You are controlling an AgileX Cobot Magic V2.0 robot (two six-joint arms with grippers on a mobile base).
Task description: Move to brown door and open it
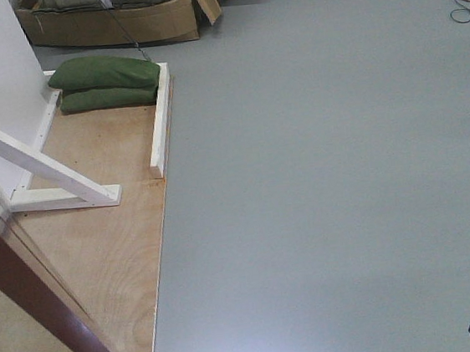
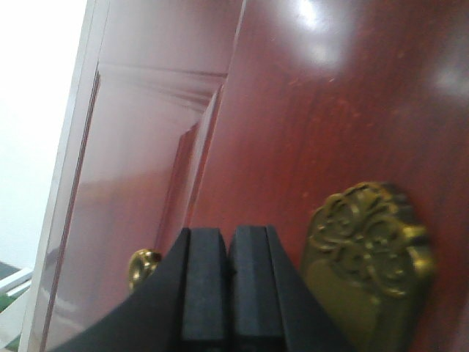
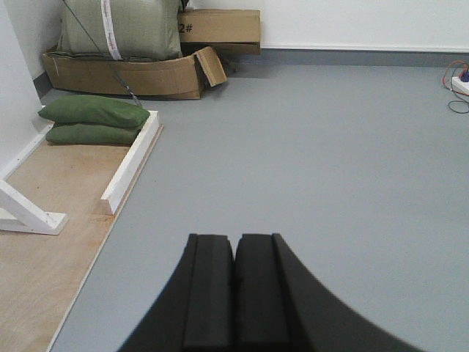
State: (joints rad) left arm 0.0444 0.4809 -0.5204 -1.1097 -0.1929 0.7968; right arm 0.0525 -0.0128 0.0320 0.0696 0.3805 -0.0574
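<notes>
Plainly, left gripper (image 2: 230, 238) and right gripper (image 3: 234, 242) clench nothing; brown door (image 2: 330, 110) runs off-frame.

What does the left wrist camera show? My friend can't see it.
The robot's black left hand, shut, points at a shiny reddish-brown door very close up. An ornate brass plate sits on the door, right of the hand. Bright white wall shows at far left.

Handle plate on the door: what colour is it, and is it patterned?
Brass-gold plate, embossed with ornate scrollwork; it shows best in the left wrist view.
</notes>
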